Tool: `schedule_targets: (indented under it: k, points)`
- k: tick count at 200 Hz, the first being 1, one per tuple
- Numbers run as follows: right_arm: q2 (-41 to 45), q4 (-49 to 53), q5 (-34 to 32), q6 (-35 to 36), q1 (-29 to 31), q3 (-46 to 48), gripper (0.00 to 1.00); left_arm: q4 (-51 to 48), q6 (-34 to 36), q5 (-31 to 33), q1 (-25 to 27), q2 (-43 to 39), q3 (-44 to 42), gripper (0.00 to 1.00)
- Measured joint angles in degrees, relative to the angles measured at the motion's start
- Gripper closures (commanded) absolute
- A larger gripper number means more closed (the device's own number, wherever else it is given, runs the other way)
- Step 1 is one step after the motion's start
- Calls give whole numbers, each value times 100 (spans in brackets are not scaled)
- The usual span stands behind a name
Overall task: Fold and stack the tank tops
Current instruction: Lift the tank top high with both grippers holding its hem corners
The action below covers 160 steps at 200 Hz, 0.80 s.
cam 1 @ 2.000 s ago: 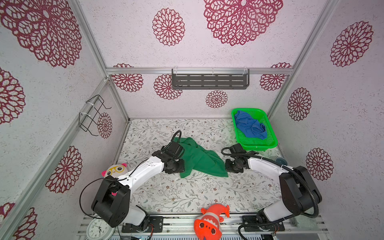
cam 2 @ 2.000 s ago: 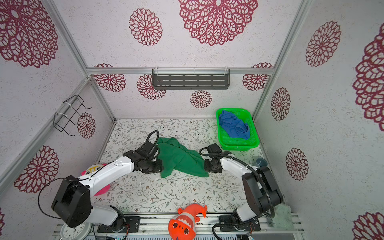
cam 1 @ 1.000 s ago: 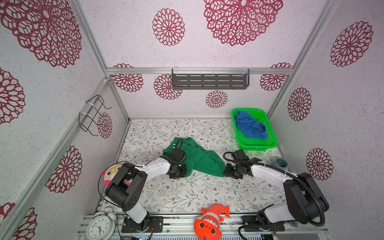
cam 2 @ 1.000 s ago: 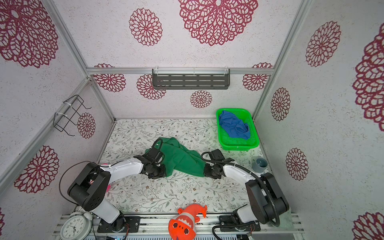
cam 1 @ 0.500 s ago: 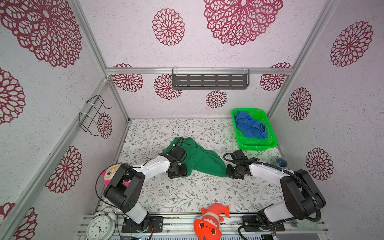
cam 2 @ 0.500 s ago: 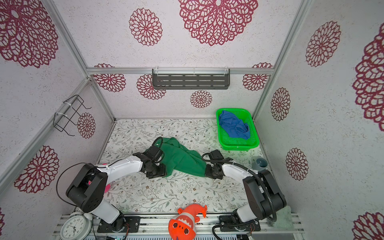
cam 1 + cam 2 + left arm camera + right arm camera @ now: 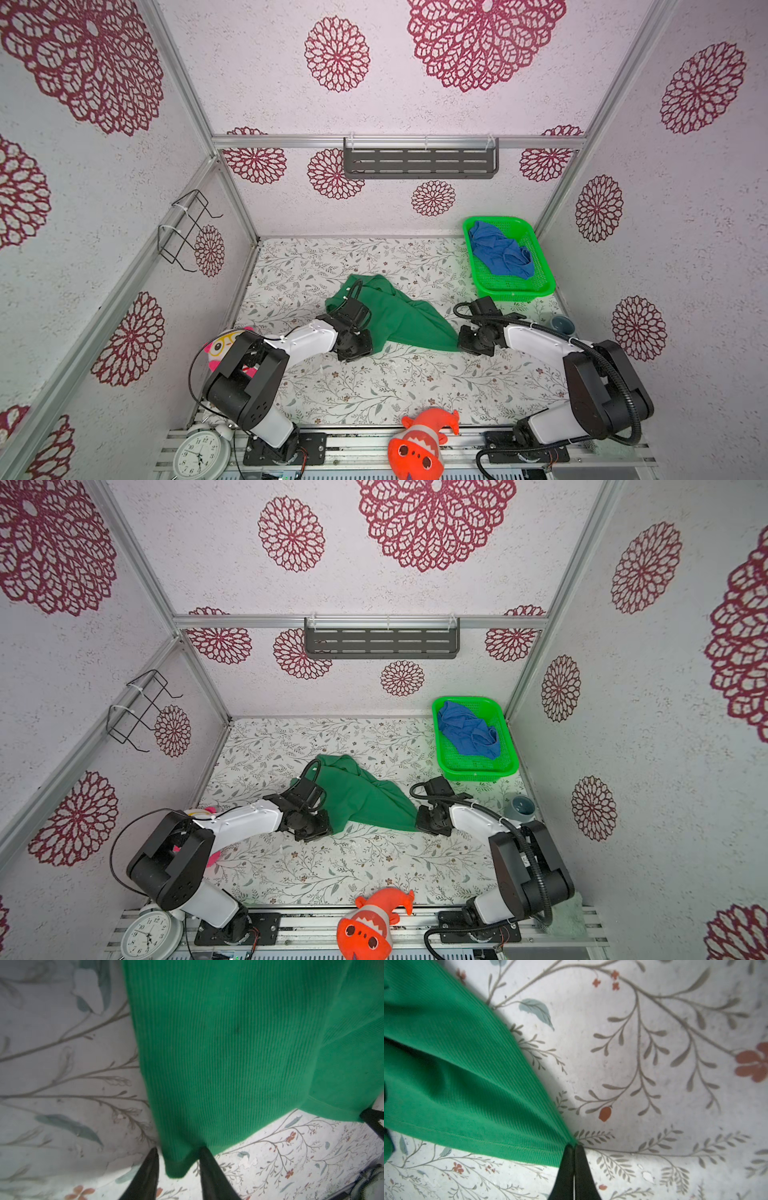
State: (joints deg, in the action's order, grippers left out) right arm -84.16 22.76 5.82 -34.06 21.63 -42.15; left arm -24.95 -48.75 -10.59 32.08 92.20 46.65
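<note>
The green tank top [image 7: 399,322] lies rumpled on the tabletop [image 7: 374,386]. The right gripper [image 7: 573,1147] is clenched on 1 hem corner. The left gripper [image 7: 178,1148] straddles the opposite corner, jaws apart and not pinching it. The blue tank top [image 7: 500,253] sits crumpled in the basket [image 7: 515,291].

**A:** Bright, even light from above in both top views, sharp throughout, and the walls [image 7: 685,249] bow at the frame edges.

**B:** Left wrist's smeared, tabletop [image 7: 62,1084] blurry! Right wrist's crisper, soft shadow beside the dark green tank top [image 7: 456,1084].
</note>
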Motion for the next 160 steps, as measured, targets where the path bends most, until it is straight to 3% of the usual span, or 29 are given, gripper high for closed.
schedule_targets:
  k: [21, 45, 66, 124, 160]
  points:
    - [11, -7, 0, 13, 0, 0, 100, 157, -107, -48, 24, 57, 2, 100]
    - [87, 105, -2, 157, 0, -114, 100, 42, -66, -28, 28, 15, 94, 100]
    - [133, 256, -11, 348, 0, -570, 100, -636, 208, 254, 22, -177, 597, 100]
    - [308, 503, -315, 994, -20, -2605, 100, -2553, 1799, 1611, -503, -994, 3681, 100]
    - [481, 678, -494, 1484, -48, -3794, 100, -3427, 2693, 2277, -872, -1078, 5536, 100]
